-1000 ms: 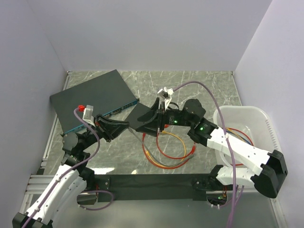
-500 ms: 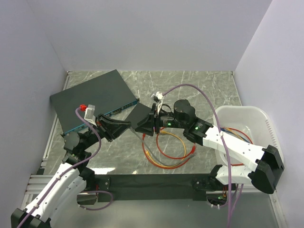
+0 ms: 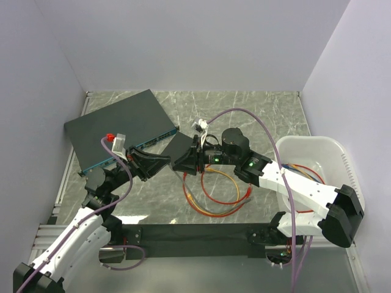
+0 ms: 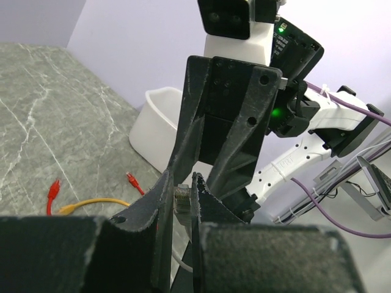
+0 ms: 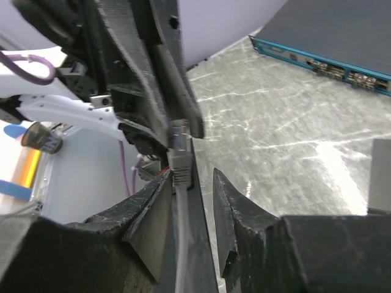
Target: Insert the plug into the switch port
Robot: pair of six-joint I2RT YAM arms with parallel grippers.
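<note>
My left gripper (image 3: 160,162) is shut on a grey plug (image 4: 182,200), whose tip shows between the fingers (image 4: 153,207) in the left wrist view. The small flat black box (image 3: 178,146) with the switch port lies just right of the plug. My right gripper (image 3: 188,160) reaches over the box's right edge. In the right wrist view its jaws (image 5: 190,178) stand narrowly apart round the plug, with a gap at one finger. The plug (image 5: 179,146) and its grey cable lie between them. The port itself is hidden.
A large dark slab with a blue front strip (image 3: 116,125) lies at the back left, also in the right wrist view (image 5: 342,30). Red and orange cable loops (image 3: 217,195) lie in front of the box. A white bin (image 3: 311,152) stands at the right.
My right gripper has come down and narrowed its jaws; the small box stayed in place. My left gripper has edged slightly right with the plug.
</note>
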